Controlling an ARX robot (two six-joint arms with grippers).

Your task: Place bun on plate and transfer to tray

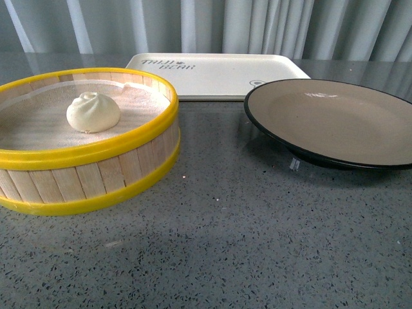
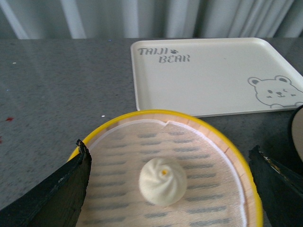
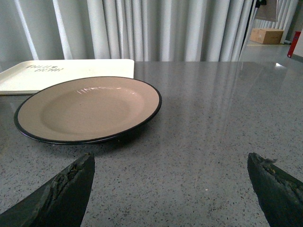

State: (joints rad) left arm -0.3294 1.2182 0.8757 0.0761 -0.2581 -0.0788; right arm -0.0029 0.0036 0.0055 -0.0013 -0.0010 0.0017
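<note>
The white pleated bun [image 1: 93, 112] lies in the yellow-rimmed wooden steamer basket [image 1: 96, 149] at the left. The left wrist view shows the bun [image 2: 162, 181] from above, between the tips of my open left gripper [image 2: 169, 156], which hovers over the basket. The tan plate [image 1: 335, 119] with a black rim sits at the right, empty. The cream tray [image 1: 215, 74] with lettering lies behind, also empty. My right gripper [image 3: 170, 161] is open over bare table, with the plate [image 3: 87, 108] ahead of it. Neither arm shows in the front view.
The steamer basket's raised wall [image 2: 246, 179] rings the bun. Grey speckled tabletop [image 1: 244, 244] spreads in front of basket and plate. Curtains hang behind the table. A cardboard box [image 3: 267, 35] stands far off.
</note>
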